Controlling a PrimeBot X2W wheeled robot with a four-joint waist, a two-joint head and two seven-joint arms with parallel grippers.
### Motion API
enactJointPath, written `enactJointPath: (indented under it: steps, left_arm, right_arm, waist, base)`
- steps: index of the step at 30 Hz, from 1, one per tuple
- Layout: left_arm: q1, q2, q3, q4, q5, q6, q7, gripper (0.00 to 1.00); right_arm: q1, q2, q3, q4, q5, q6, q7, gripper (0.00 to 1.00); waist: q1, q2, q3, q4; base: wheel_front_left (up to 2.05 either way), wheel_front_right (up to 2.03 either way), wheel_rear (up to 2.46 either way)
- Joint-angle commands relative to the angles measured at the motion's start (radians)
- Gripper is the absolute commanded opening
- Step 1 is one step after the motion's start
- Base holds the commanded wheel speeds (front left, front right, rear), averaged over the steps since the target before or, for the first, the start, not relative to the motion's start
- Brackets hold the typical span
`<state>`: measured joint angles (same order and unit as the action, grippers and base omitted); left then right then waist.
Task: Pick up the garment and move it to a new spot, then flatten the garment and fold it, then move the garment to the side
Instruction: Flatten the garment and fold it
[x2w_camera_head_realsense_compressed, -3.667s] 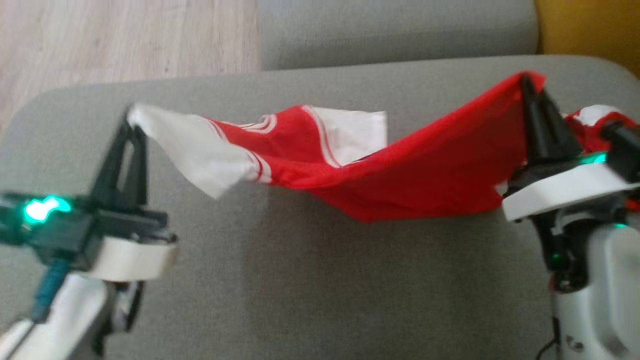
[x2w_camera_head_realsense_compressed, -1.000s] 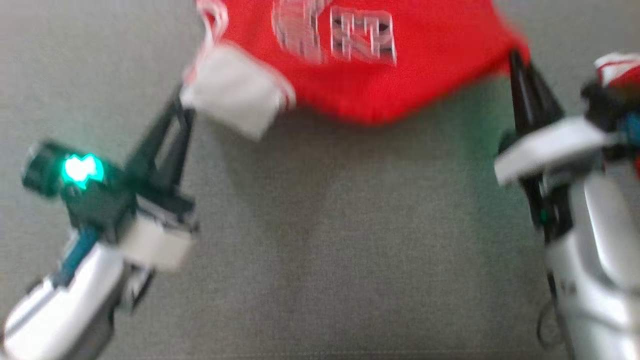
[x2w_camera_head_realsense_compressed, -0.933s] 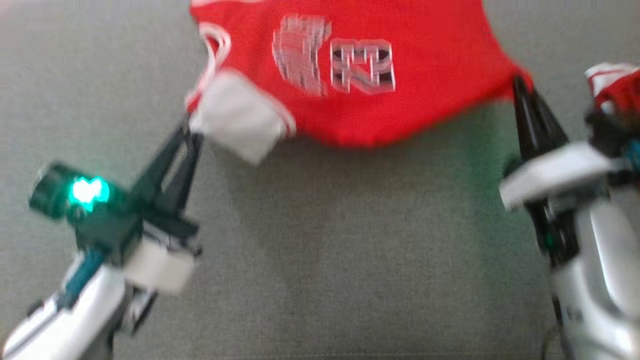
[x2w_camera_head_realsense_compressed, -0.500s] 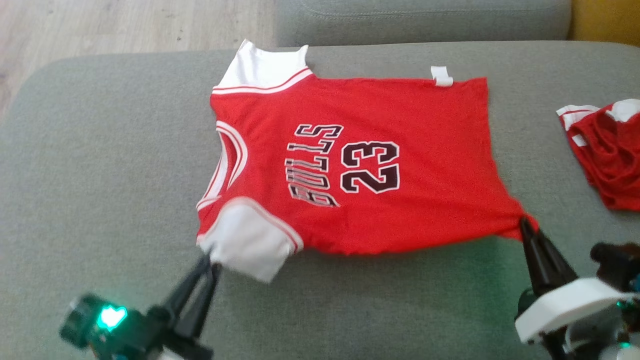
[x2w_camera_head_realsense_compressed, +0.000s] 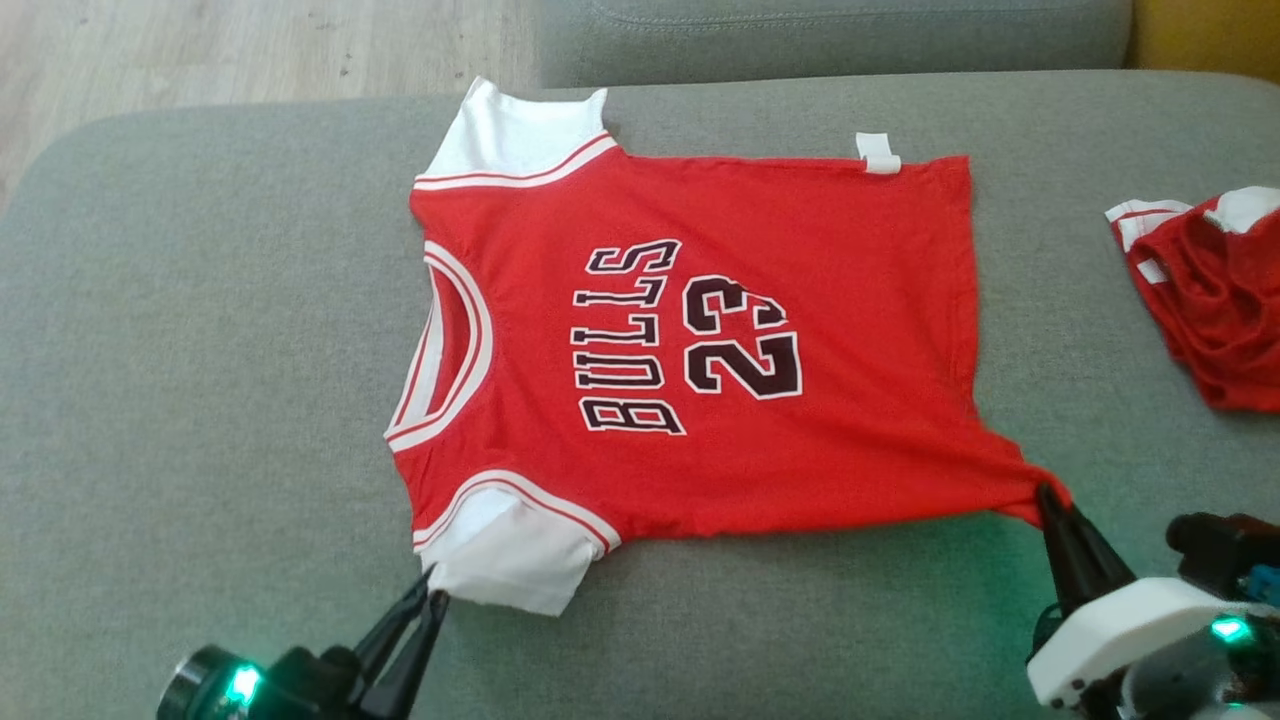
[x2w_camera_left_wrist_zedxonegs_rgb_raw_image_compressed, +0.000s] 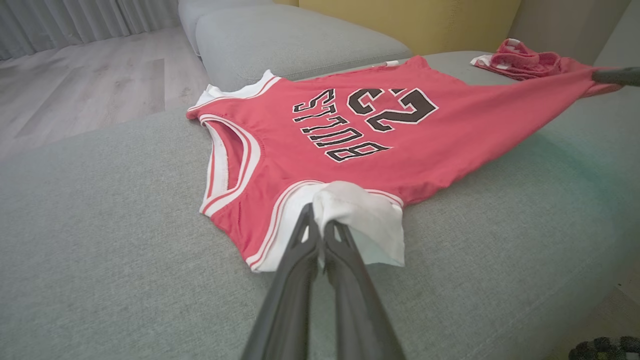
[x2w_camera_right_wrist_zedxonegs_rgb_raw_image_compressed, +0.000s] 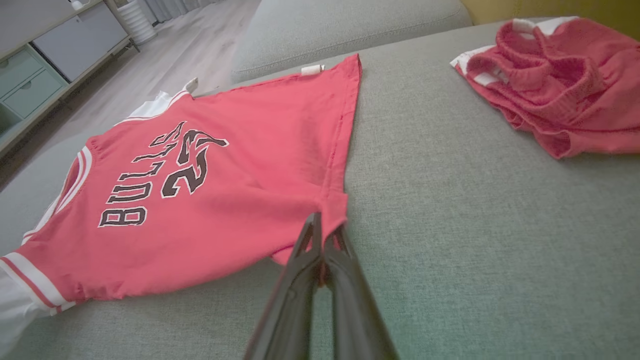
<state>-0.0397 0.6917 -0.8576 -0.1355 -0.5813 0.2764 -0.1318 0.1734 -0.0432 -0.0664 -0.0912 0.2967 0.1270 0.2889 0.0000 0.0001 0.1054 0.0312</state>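
Jersey (x2w_camera_head_realsense_compressed: 700, 350) down flat on the grey sofa seat (x2w_camera_head_realsense_compressed: 200, 350), front face up, red with BULLS and 23 across the chest. And both hands have it. The left hand (x2w_camera_head_realsense_compressed: 432, 598) is pinched tight on the white near sleeve (x2w_camera_head_realsense_compressed: 505, 565), fingers closed to a sliver with cloth bunched between the tips. The right hand (x2w_camera_head_realsense_compressed: 1046, 495) is clamped fully shut on the near hem corner (x2w_camera_head_realsense_compressed: 1015, 475), and that corner is drawn out into a point.

Look at how it lies: neckline (x2w_camera_head_realsense_compressed: 445, 350) toward the robot's left, hem toward its right, so the long axis runs side to side across the head view. The lettering is turned a quarter, its tops facing the neck. The far sleeve (x2w_camera_head_realsense_compressed: 515, 130) and a small white tag (x2w_camera_head_realsense_compressed: 878, 152) sit along the far edge. A second red garment (x2w_camera_head_realsense_compressed: 1215, 310) lies crumpled well apart, off to the right.

How will it handle? Thin, light knit by the look of it, soft and floppy, with no stiffness at all. It will likely sag wherever it isn't held and stretch wherever it's tugged, as that drawn-out corner suggests. It doesn't look fragile, and the woven upholstery probably grips it a little. Best holds are edges and corners (sleeve cuffs, hem corners, shoulders), two at once, so the panel moves as a sheet, not a bundle. For the fold, taking the near edge over to the far one looks the natural move.
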Motion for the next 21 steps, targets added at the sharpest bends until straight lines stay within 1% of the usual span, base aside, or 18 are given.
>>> enactJointPath:
  steps: [1,10,14,17,21]
  left_arm:
    - [-0.073,0.024,0.046,-0.015,0.003,-0.007,-0.013,0.00]
    - [-0.230,0.026,0.075,0.029,0.024,-0.055,0.024,0.00]
    - [-0.326,0.021,0.091,0.062,0.033,-0.092,0.037,0.00]
    - [-0.408,0.006,0.100,0.099,0.038,-0.124,0.046,0.00]
    - [-0.519,-0.020,0.117,0.182,0.045,-0.162,0.042,0.00]
  right_arm:
    - [-0.051,-0.007,0.024,-0.014,0.008,0.004,-0.010,0.00]
    - [-0.195,-0.007,0.069,0.121,-0.026,0.004,0.014,0.00]
    - [-0.283,-0.007,0.074,0.168,-0.044,0.004,0.024,0.00]
    - [-0.355,-0.007,0.073,0.210,-0.052,0.004,0.035,0.00]
    - [-0.450,-0.011,0.059,0.270,-0.068,0.004,0.040,0.00]
  waist:
    - [0.0000,-0.0001,0.005,0.002]
    - [0.0000,-0.0001,0.044,0.003]
    - [0.0000,-0.0001,0.072,0.000]
    - [0.0000,-0.0001,0.095,-0.003]
    - [0.0000,-0.0001,0.126,-0.010]
  base:
    - [0.00,0.00,0.00]
    - [0.00,0.00,0.00]
    - [0.00,0.00,0.00]
    - [0.00,0.00,0.00]
    - [0.00,0.00,0.00]
